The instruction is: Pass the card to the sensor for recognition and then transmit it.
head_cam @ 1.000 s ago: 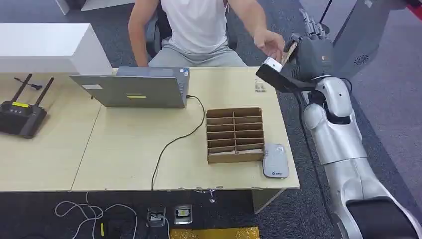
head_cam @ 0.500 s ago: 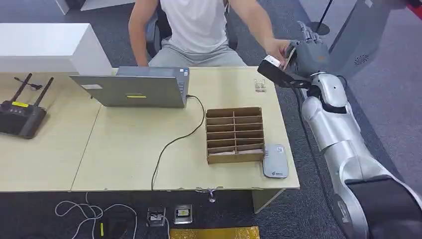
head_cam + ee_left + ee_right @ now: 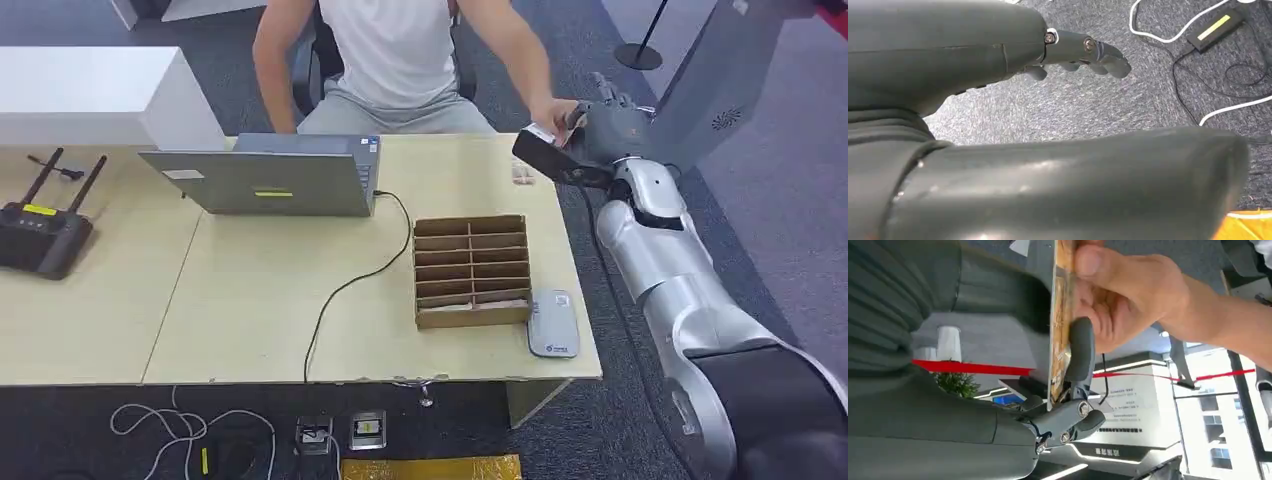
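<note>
My right hand (image 3: 607,127) is raised past the table's far right corner and is opening to let go of the card (image 3: 1060,315) between the thumb and a dark finger (image 3: 1081,347). The card stands edge-on in the right wrist view, yellowish and thin. A person's hand (image 3: 558,111) reaches across from the seat behind the table, and its fingers (image 3: 1118,295) grip the same card from the other side. The grey-white card sensor (image 3: 553,323) lies flat near the table's front right corner. My left hand (image 3: 998,45) hangs over the carpet, holding nothing, its fingers (image 3: 1098,50) loosely extended.
A cardboard divider box (image 3: 471,270) sits just left of the sensor. A grey laptop (image 3: 270,178) with a black cable stands at the back, a black router (image 3: 40,235) at the far left. The person sits behind the table (image 3: 250,300). Cables lie on the floor (image 3: 1218,30).
My right hand has come down a little and drawn in with the card. The person's hand has closed in on it and now grips the card.
</note>
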Controlling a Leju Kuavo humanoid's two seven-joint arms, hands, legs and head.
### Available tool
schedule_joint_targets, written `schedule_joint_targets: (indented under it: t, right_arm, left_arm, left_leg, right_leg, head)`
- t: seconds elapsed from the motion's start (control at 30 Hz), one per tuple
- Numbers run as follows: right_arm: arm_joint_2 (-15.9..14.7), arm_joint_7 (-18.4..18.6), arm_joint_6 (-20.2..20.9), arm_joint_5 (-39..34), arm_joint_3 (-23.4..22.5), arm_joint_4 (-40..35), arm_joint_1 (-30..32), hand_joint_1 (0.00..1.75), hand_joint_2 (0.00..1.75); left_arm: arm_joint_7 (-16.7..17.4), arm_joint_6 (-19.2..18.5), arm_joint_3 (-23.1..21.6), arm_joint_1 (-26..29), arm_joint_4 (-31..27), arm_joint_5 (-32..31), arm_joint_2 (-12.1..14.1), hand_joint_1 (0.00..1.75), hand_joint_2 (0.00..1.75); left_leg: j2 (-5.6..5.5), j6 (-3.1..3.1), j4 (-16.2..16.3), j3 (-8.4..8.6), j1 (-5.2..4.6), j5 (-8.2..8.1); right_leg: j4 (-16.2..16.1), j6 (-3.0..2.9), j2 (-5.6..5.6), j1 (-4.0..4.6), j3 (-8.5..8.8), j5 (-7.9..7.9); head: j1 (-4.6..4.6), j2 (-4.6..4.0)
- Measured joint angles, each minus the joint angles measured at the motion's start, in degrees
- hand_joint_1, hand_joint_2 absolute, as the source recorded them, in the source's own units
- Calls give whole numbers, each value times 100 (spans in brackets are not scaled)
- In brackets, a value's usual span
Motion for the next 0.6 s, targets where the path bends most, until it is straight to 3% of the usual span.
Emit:
schedule_joint_targets:
  t: [0.27,0.6]
  right_arm:
    - [24,-24,-369,-100,0,231,-149,0,175]
    - [-118,-227,-1258,-485,-66,363,-578,0,175]
  left_arm:
    - [0,-2,-4,-1,0,-4,0,0,0]
    - [0,24,-4,2,0,-15,2,0,0]
  left_leg:
    - [0,0,1,1,0,1]
    - [1,0,3,1,-1,0]
  right_leg:
    - [0,0,0,0,0,0]
    - [-1,0,0,-1,-4,0]
  head:
    - [2,0]
    - [0,0]
